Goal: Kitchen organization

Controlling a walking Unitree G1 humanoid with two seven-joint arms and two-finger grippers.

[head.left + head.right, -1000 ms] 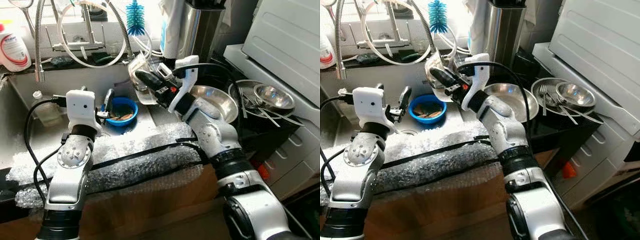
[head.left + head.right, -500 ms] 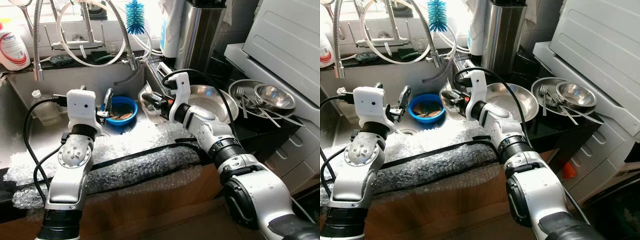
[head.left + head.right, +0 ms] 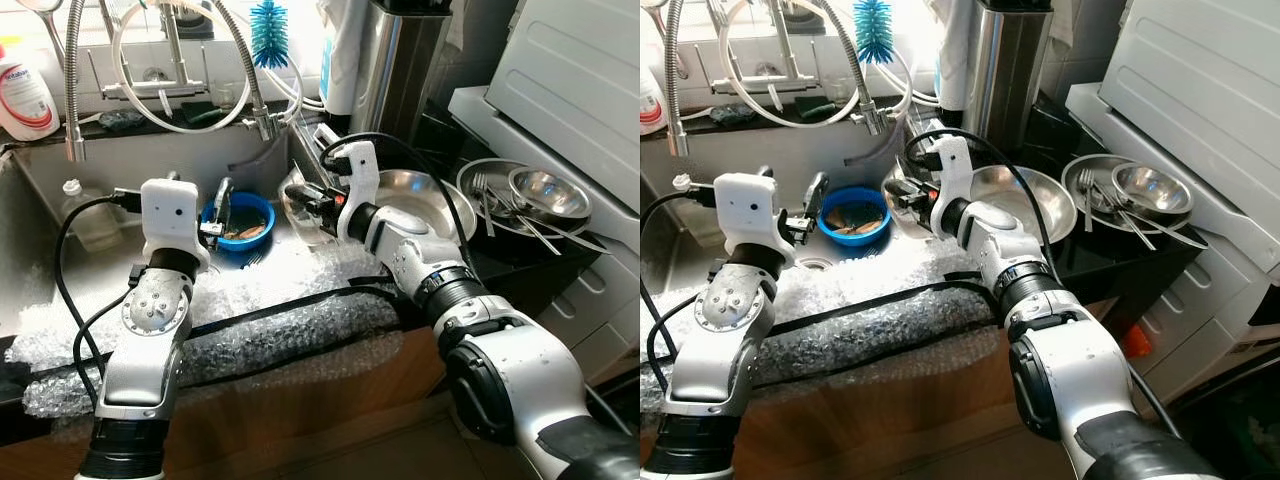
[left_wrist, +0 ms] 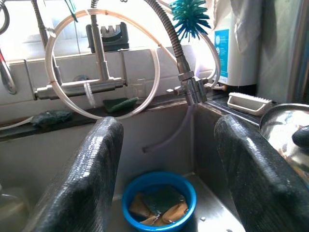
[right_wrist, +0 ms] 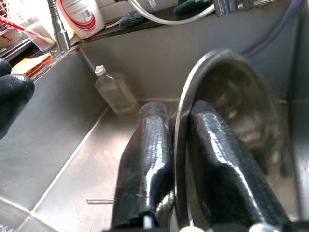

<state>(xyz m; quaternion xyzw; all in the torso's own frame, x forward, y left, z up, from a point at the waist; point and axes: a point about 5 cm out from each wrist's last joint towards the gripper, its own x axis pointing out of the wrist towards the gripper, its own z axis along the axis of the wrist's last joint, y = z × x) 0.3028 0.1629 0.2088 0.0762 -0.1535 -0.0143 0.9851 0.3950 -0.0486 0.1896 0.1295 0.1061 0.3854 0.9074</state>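
Right wrist view: right gripper [image 5: 179, 145] pinches the rim of a steel bowl [image 5: 231, 106] inside the sink [image 5: 72, 140]; left gripper [image 4: 166, 159] spread wide, holding nothing, above blue bowl [image 4: 158, 195].

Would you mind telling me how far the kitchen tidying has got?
Done: steel bowls and cutlery sit on the black counter. In hand: the right gripper pinches a metal bowl's rim inside the sink. Left: the blue bowl below the open left gripper.
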